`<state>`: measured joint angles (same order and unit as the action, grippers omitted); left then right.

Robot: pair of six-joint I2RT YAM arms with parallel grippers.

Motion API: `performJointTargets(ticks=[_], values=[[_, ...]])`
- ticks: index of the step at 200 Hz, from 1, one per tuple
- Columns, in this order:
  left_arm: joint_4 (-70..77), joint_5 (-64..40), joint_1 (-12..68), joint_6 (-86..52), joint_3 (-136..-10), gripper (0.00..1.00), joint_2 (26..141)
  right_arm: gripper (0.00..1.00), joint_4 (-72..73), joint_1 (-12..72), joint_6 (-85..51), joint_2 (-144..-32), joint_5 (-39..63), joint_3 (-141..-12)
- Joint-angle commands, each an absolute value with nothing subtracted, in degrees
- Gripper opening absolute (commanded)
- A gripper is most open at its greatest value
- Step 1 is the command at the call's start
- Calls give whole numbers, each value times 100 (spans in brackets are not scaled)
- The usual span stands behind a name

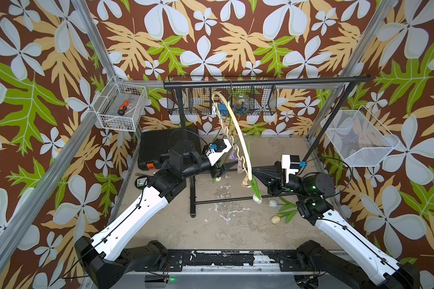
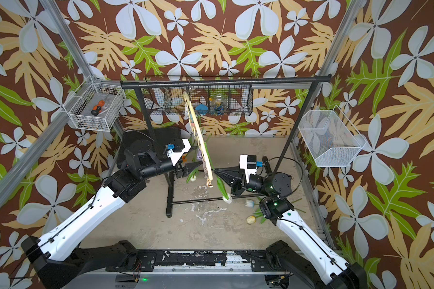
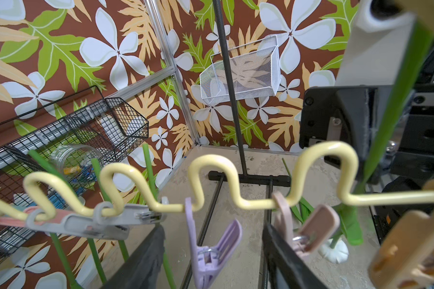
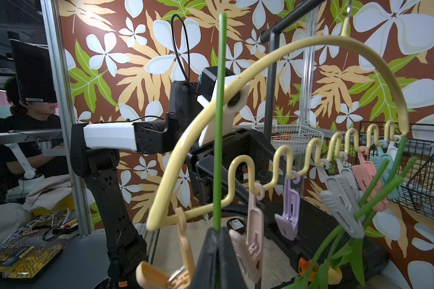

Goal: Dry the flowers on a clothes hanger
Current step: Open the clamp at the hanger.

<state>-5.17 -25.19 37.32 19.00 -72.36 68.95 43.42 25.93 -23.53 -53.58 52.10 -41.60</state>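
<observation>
Three wire baskets hang on the walls. The white basket (image 1: 103, 117) at the back left corner holds an orange-and-black screwdriver (image 1: 122, 107). The black basket (image 1: 269, 100) on the back wall is split into compartments. One holds a clear jar (image 1: 241, 102) of small blue and yellow bits, and the one beside it holds a blue thing (image 1: 222, 107) I cannot identify. The white mesh basket (image 1: 358, 150) hangs on the right wall. A shut black case (image 1: 161, 147) lies in the back left corner of the bench (image 1: 236, 232).

The hanger (image 1: 238, 132) hangs by its hook from the rack (image 1: 261, 81) above the middle of the bench, turned nearly edge-on in both top views.

The right gripper (image 4: 217, 232) is clenched on the stem of a tulip (image 4: 219, 125), just beside the near end of the hanger. The stem stands upright in front of the arc and the white head (image 1: 257, 199) hangs below.

The left gripper (image 3: 211, 230) is on the other side of the hanger. Its jaws stand apart, with a purple pin (image 3: 211, 250) dangling between them and a pink pin (image 3: 308, 232) just beside one finger.

Farther along the wavy bar, green stems (image 4: 376, 190) are clipped in pins, heads down.

Two more tulips (image 1: 273, 203) (image 1: 275, 219) lie on the bench near its right edge, beside the right arm.
</observation>
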Motion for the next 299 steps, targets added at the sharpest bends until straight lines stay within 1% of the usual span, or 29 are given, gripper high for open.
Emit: performJointTargets(ticks=[1,20,40,97,142,269,299], values=[[-413,-2245,3812,1916,-7225,64,6917,0,4230,2627,-2251,-5303,5142,-4228],[-383,-2174,3841,1894,-7225,63,6941,0,4150,2628,-2224,-5258,5124,-4237],[-374,-2154,3841,1886,-7233,58,6961,0,4131,2638,-2223,-5226,5111,-4253],[-343,-2000,3885,1854,-7242,57,7043,0,4045,2655,-2235,-5216,5121,-4324],[-358,-1980,3909,1863,-7304,54,7049,0,4017,2681,-2224,-5195,5111,-4354],[-230,-2342,3929,1800,-7196,31,6926,0,3893,2682,-2223,-5290,4956,-4320],[-85,-2436,3928,1724,-7129,28,6907,0,3933,2681,-2279,-5319,4858,-4307]])
